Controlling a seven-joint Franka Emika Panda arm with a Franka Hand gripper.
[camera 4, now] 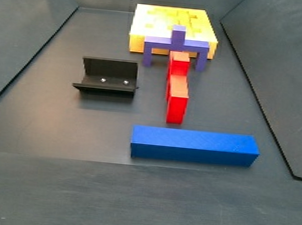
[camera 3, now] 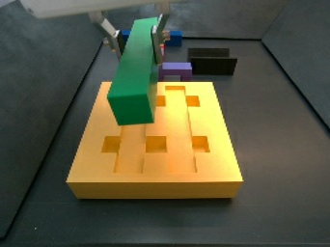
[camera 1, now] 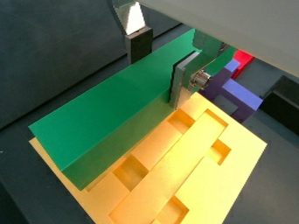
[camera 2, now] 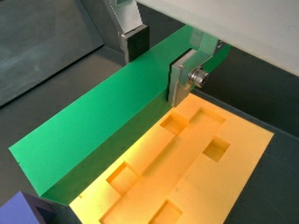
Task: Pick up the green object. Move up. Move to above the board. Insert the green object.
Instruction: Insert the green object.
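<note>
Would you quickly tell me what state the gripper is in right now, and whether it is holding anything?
Gripper: shut on the green object, clamping the middle of the bar and holding it above the board.

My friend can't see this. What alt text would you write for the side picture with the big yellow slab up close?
The gripper holds a long green rectangular bar in the air above a large orange-yellow grooved board with square holes. Behind the board lie a purple block and a black block.
</note>
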